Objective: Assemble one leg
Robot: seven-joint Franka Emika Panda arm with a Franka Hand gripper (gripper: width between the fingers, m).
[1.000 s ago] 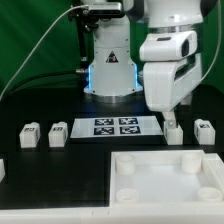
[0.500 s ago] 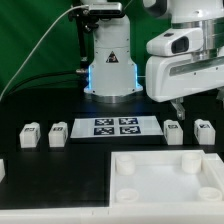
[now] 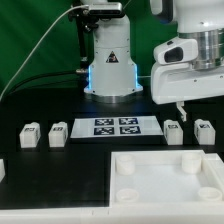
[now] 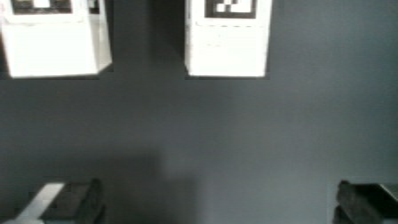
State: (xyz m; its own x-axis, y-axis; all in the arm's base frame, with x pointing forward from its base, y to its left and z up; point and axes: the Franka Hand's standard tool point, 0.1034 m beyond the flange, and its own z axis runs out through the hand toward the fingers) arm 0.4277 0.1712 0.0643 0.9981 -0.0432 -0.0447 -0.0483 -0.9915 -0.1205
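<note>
Four small white legs with marker tags stand on the black table: two at the exterior view's left (image 3: 30, 133) (image 3: 57, 132) and two at its right (image 3: 174, 131) (image 3: 204, 130). My gripper (image 3: 180, 103) hangs behind the two right legs, clear of them. The wrist view shows those two legs (image 4: 50, 40) (image 4: 231, 38) side by side on the table. My gripper (image 4: 221, 200) is there too, its dark fingertips (image 4: 68, 200) wide apart with only bare table between them. It is open and empty.
The large white tray-like part with corner sockets (image 3: 165, 185) lies at the front. The marker board (image 3: 115, 126) lies in the middle between the leg pairs. The arm's base (image 3: 108, 60) stands behind it.
My gripper has risen from table height beside the inner right leg and shifted toward the exterior view's right. The legs have stayed on the table.
</note>
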